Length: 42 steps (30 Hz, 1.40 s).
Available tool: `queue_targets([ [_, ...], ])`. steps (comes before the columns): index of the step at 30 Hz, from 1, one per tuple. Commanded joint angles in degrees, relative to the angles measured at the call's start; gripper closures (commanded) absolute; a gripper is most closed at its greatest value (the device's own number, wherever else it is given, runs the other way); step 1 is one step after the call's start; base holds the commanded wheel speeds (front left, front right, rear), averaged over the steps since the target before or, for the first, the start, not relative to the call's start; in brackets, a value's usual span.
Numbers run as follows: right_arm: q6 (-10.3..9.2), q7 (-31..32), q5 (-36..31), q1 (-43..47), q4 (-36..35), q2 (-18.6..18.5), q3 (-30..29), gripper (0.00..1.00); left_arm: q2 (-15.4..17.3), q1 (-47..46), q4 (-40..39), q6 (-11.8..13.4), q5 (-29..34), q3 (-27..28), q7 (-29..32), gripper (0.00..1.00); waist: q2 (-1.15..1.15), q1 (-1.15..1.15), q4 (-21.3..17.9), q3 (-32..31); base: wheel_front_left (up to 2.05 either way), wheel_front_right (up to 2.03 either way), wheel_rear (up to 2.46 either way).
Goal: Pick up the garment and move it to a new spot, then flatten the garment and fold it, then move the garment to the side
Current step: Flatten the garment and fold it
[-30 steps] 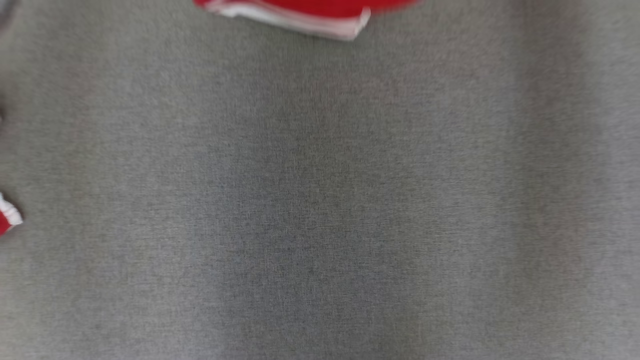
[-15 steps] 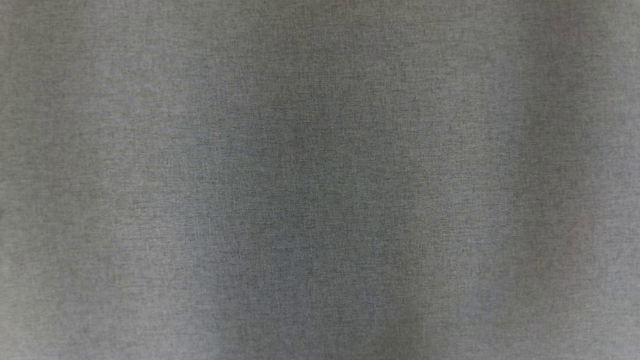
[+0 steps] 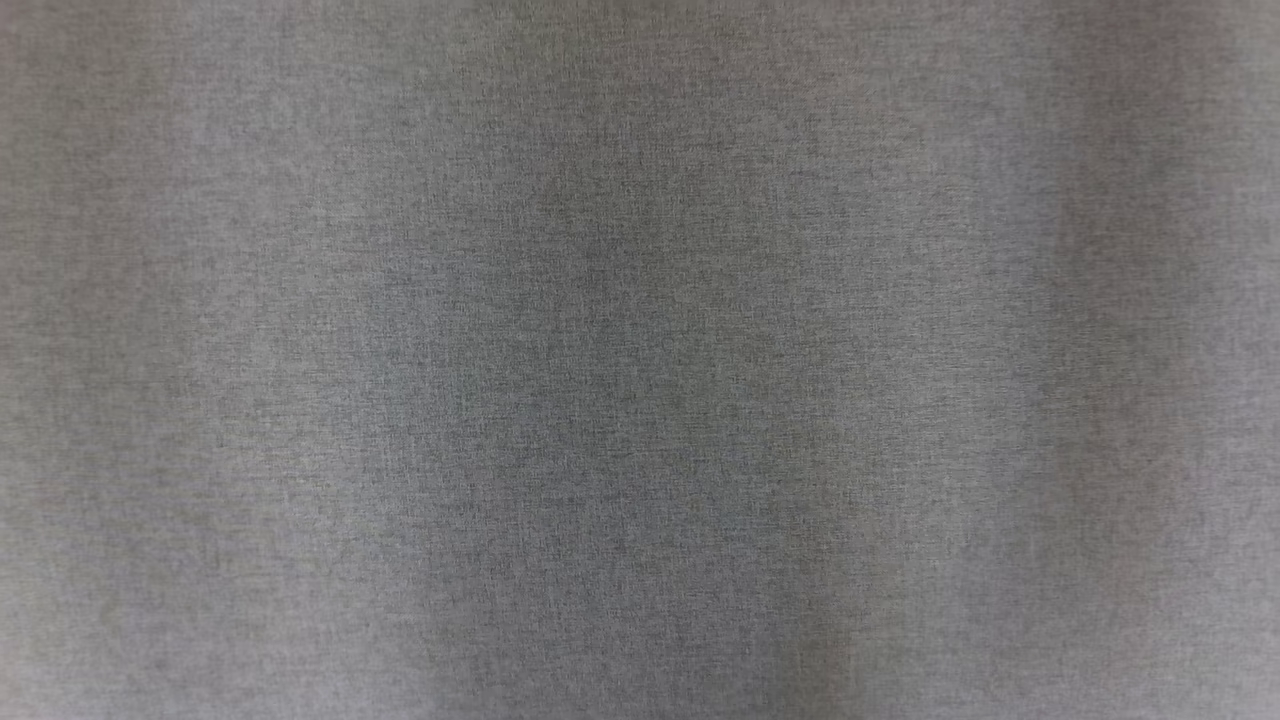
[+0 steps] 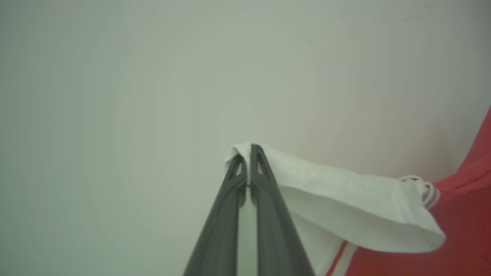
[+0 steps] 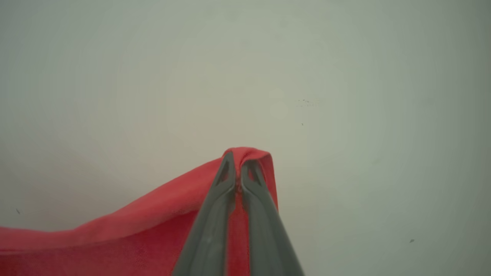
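1. Head view. A grey woven surface [image 3: 640, 360] is seen from above, slightly blurred, with a darker patch at its middle and faint lengthwise bands toward its right side.
2. Left wrist view. The left gripper [image 4: 248, 151] is shown with its two dark fingers [image 4: 224, 214] drawn together. Only a narrow slit is left between them lower down, and the jaws are pinched tight at the tips on a fold of the garment [image 4: 345, 207].
3. The part held there is a white panel [image 4: 307, 180]. It is wrapped over both fingertips and projects just past them. From the tips it is draped to the right and downward, where it is joined to the red body [image 4: 468, 222] at the view's right edge. A thin red stripe [image 4: 337, 258] is seen on the white cloth just right of the fingers.
4. Right wrist view. The right gripper [image 5: 239, 157] is likewise shown closed, its jaws clamped on a fold of red cloth [image 5: 153, 214]. The fold is humped over the tips, and red is visible in the slit between the fingers. From the jaws the cloth is carried down and to the left, as far as the view's lower left corner.
5. A plain pale background [image 5: 345, 76] is seen behind both grippers. Whether the garment is touching it or is held clear of it cannot be told.
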Motion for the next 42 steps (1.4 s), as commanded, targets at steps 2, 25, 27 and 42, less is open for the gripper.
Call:
queue_targets([
  [2,0.07,-0.6,0.1,-0.9,0.7,0.4,0.7,1.00,0.0,-1.3,0.8,0.2,-1.2,-1.2,-0.6,1.00,0.00,0.00,0.1,0.7,0.00,0.00,0.00],
  [25,0.07,-10.5,14.9,33.0,-14.1,-0.7,8.6,1.00,7.5,37.7,-30.7,12.0,-4.5,14.2,-3.3,1.00,0.00,0.00,-3.0,-9.1,0.00,0.00,0.00],
  [27,0.07,-10.8,16.1,39.0,-17.2,-1.0,8.9,1.00,8.8,45.2,-36.1,14.2,-5.3,15.2,-3.3,1.00,0.00,0.00,-3.4,-11.0,0.00,0.00,0.00],
  [42,0.07,-6.4,16.7,80.6,-40.6,-3.1,3.3,1.00,16.2,91.8,-68.5,31.3,-8.1,19.9,-3.3,1.00,0.00,0.00,-2.8,-20.9,0.00,0.00,0.00],
])
